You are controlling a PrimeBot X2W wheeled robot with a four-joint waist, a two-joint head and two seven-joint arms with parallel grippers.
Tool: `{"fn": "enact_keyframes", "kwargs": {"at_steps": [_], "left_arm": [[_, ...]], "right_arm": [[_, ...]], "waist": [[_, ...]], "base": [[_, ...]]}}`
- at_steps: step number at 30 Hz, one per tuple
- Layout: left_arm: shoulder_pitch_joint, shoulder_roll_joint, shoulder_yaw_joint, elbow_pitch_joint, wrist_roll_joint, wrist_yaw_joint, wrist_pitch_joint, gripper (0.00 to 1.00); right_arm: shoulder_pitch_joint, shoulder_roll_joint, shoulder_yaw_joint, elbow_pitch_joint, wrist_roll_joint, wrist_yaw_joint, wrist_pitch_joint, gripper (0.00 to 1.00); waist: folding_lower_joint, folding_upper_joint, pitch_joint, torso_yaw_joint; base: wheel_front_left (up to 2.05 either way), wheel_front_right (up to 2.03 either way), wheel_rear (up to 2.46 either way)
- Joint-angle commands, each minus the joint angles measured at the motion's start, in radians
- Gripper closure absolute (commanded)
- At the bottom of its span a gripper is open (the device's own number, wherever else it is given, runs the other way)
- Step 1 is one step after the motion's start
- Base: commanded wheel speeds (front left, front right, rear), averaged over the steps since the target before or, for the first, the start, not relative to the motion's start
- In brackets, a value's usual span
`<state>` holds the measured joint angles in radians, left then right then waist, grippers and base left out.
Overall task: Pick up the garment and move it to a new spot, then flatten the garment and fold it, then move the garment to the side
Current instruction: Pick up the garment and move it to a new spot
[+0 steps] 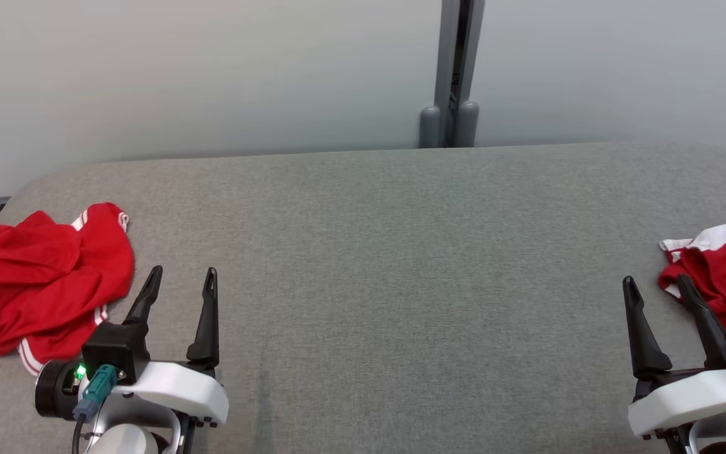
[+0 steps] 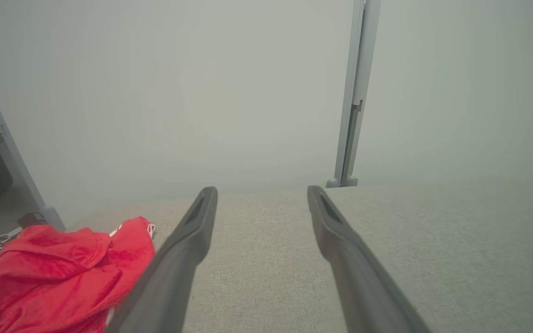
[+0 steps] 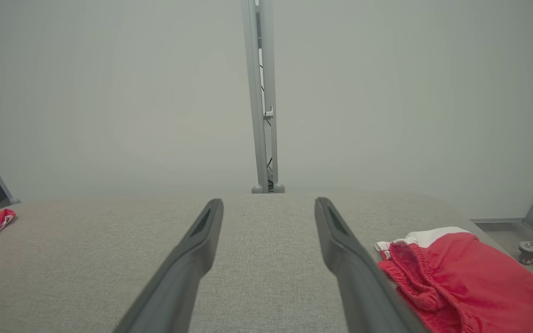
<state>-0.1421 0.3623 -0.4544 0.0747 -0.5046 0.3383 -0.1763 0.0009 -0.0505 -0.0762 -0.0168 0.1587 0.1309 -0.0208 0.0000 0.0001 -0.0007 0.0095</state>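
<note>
Lying crumpled at the left end of the grey worktop (image 1: 401,252) is a red garment (image 1: 41,277) with white stripes along one hem. Its far left side is cut off by the head view's edge. In the left wrist view the same heap (image 2: 53,273) runs off the bottom corner and is partly covered by one dark finger. What kind of garment it is cannot be made out from the folds.

A second red garment (image 1: 725,271) with a white band sits at the worktop's right end. It is cut off by the frame and partly hidden behind the right arm's outer finger. The right wrist view shows its ribbed edge (image 3: 470,277) just beside that finger.

The left gripper (image 1: 184,271) is near the first heap with its jaws apart and nothing between them. The right gripper (image 1: 655,280) likewise has its jaws spread wide and empty. Its outer finger does not touch the cloth.

Behind the worktop is a pale wall (image 1: 212,75) with a grey post (image 1: 457,63).
</note>
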Motion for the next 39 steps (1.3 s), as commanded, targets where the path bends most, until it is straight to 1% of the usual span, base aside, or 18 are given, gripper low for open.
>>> {"fn": "enact_keyframes", "kwargs": {"at_steps": [1, 6, 7, 13, 17, 20, 28, 39], "left_arm": [[-0.020, 0.005, 0.004, -0.003, -0.003, 0.004, -0.005, 0.00], [-0.045, 0.010, 0.011, -0.008, -0.004, -0.005, -0.014, 0.00], [-0.054, 0.008, 0.016, -0.008, -0.007, -0.005, -0.020, 0.00], [-0.067, 0.004, 0.030, -0.009, 0.000, 0.006, -0.041, 0.00], [-0.064, 0.004, 0.036, -0.013, 0.000, 0.013, -0.049, 0.00], [-0.055, 0.001, 0.041, -0.018, -0.004, 0.017, -0.053, 0.00], [-0.043, -0.004, 0.045, -0.022, -0.009, 0.023, -0.062, 0.00], [-0.051, -0.008, 0.049, -0.030, -0.006, 0.033, -0.068, 0.00]], "right_arm": [[0.001, -0.002, -0.003, -0.010, -0.003, 0.000, -0.001, 0.00], [0.002, -0.002, -0.004, -0.033, -0.005, 0.000, 0.004, 0.00], [-0.003, -0.002, 0.001, -0.045, -0.006, 0.000, 0.008, 0.00], [-0.019, -0.008, 0.020, -0.067, -0.011, 0.000, 0.018, 0.00], [-0.031, -0.011, 0.034, -0.075, -0.009, 0.000, 0.025, 0.00], [-0.038, -0.013, 0.042, -0.079, -0.009, 0.000, 0.028, 0.00], [-0.046, -0.014, 0.055, -0.082, -0.012, 0.000, 0.028, 0.00], [-0.056, -0.021, 0.061, -0.082, -0.008, 0.000, 0.027, 0.00]], "waist": [[0.0000, -0.0001, 0.009, 0.026], [0.0000, -0.0001, 0.029, 0.109], [0.0000, -0.0001, 0.037, 0.148], [0.0000, -0.0001, 0.059, 0.270], [0.0000, -0.0001, 0.070, 0.336], [0.0000, -0.0001, 0.079, 0.372], [0.0000, -0.0001, 0.093, 0.410], [0.0000, -0.0001, 0.113, 0.404]], "base": [[0.00, 0.00, 0.00], [0.00, 0.00, 0.00], [0.00, 0.00, 0.00], [0.00, 0.00, 0.00], [0.00, 0.00, 0.00], [0.00, 0.00, 0.00], [0.00, 0.00, 0.00], [0.00, 0.00, 0.00]]}}
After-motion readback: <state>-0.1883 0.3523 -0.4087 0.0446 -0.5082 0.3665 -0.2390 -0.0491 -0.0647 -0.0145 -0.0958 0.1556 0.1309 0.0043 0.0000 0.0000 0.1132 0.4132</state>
